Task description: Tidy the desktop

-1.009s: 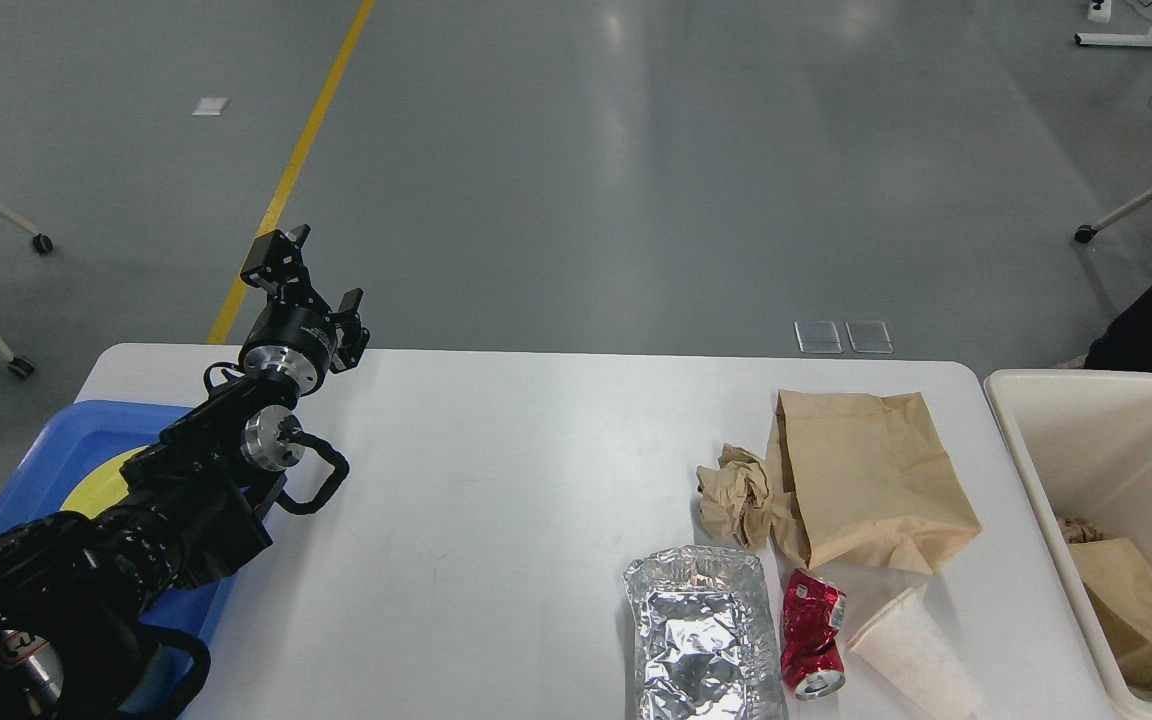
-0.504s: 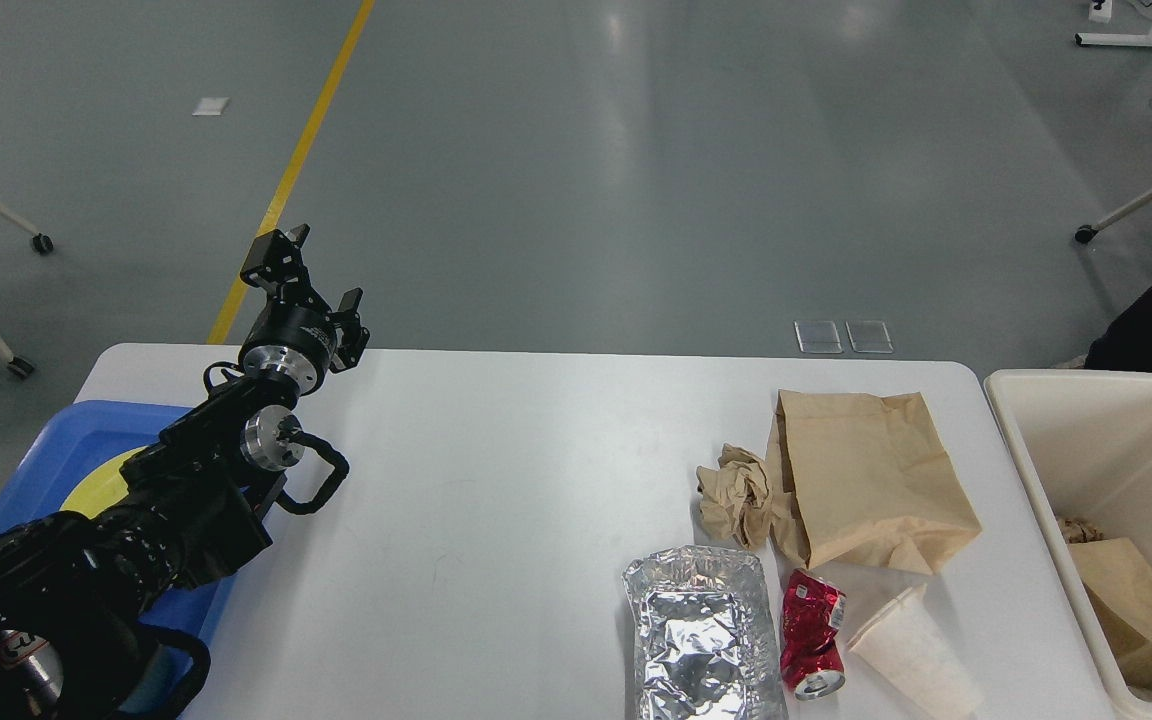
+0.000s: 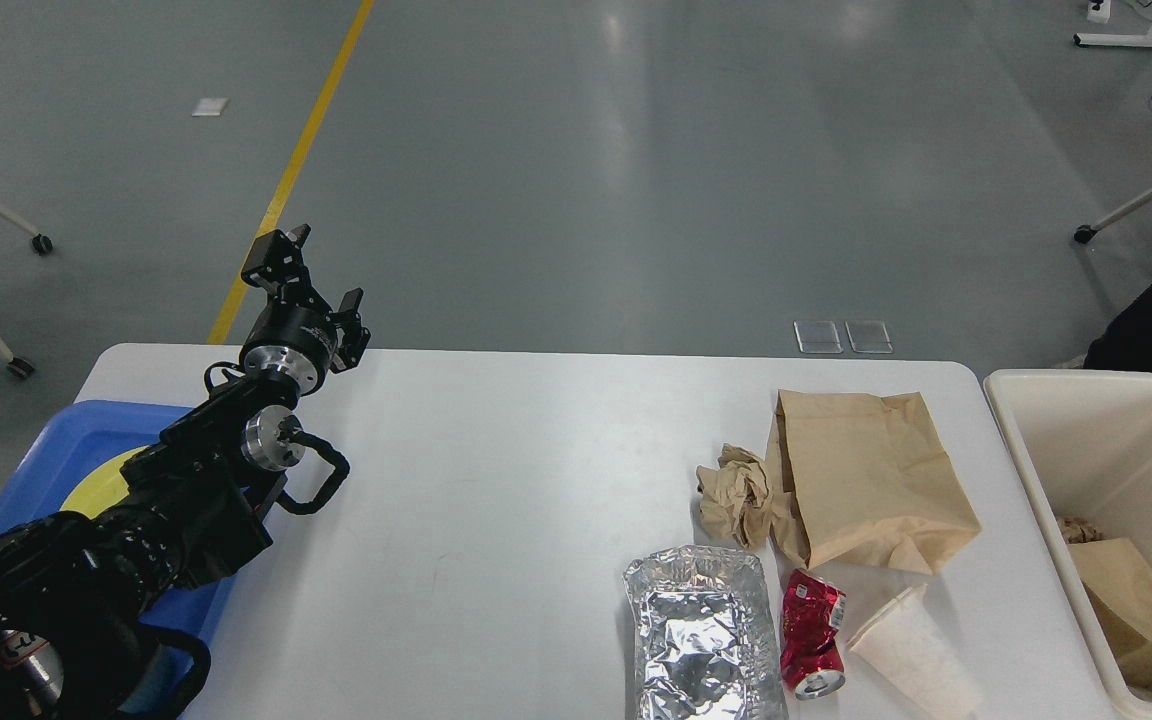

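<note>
The white desktop (image 3: 496, 480) fills the lower middle of the head view. On its right part lie a brown paper bag (image 3: 866, 475), a crumpled brown paper ball (image 3: 736, 492), a foil tray (image 3: 701, 635), a crushed red can (image 3: 813, 633) and a white paper cup (image 3: 911, 650) on its side. My left gripper (image 3: 321, 270) is open and empty, raised above the desktop's far left edge, far from the litter. My right arm is out of view.
A blue plastic tray (image 3: 46, 450) with a yellow plate (image 3: 111, 475) sits at the left edge under my left arm. A cream bin (image 3: 1116, 470) stands right of the table with a brown bag (image 3: 1136, 600) inside. Grey floor lies beyond.
</note>
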